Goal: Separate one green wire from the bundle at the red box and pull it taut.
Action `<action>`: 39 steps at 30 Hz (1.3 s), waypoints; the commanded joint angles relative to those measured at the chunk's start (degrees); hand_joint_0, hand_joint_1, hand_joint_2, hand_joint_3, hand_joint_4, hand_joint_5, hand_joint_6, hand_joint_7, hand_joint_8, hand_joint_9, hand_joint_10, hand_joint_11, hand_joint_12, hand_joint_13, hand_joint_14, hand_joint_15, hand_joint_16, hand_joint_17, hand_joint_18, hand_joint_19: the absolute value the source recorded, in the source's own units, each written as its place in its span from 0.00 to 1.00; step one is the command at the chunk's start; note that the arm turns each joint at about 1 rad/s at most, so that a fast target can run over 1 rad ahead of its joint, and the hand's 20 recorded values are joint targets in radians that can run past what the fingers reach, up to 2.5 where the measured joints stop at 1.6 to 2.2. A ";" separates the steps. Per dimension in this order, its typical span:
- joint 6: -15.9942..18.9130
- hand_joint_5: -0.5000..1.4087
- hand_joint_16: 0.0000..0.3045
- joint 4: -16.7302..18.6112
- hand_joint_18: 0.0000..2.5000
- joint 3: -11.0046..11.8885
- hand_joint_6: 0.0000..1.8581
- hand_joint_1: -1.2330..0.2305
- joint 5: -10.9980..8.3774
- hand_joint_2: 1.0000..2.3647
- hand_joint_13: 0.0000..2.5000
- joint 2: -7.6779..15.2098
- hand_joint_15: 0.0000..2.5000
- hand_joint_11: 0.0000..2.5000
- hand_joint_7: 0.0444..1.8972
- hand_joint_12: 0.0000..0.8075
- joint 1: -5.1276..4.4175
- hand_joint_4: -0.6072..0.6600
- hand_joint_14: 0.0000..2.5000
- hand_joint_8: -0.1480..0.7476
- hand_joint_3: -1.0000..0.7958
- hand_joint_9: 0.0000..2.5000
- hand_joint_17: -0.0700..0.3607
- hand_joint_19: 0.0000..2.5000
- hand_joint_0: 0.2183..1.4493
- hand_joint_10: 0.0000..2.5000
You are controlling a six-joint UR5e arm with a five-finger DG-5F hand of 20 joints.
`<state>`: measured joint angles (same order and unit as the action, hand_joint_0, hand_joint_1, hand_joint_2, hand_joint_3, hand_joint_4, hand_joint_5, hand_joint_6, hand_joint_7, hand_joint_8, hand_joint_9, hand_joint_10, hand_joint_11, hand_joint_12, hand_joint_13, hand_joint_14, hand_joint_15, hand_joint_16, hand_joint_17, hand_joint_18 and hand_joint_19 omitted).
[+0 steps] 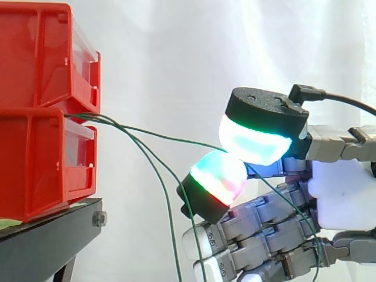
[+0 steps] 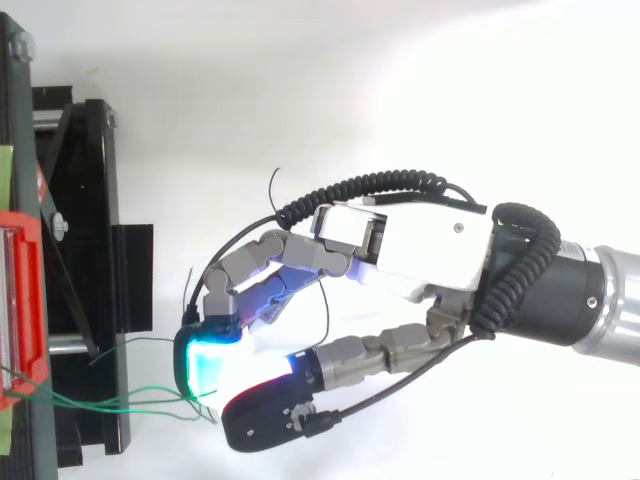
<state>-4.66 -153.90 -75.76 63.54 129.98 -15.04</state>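
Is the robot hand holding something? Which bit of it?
Yes, the robot hand holds one green wire, pinched partway along its length between two glowing fingertips.

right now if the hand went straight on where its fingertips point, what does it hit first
Pinching one green wire, the hand points left: first the slack green wires hanging ahead, then probably the lower red bin, though depth is unclear.

Two red bins stand at the left of the side view on a black stand, against a white curtain. A thin green wire crosses mid-frame. At right, the hand is white and grey. Its black-capped fingertips glow cyan-white above and green shading to red below (cyan again in the top view).
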 commanded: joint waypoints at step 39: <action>0.00 0.21 0.17 0.00 0.28 0.00 0.47 0.32 -0.09 0.01 0.31 0.01 0.14 0.11 0.58 0.42 0.01 0.43 0.01 0.46 0.51 0.34 0.43 0.23 0.31 0.00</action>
<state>-4.66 -153.90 -75.79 63.46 129.98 -15.03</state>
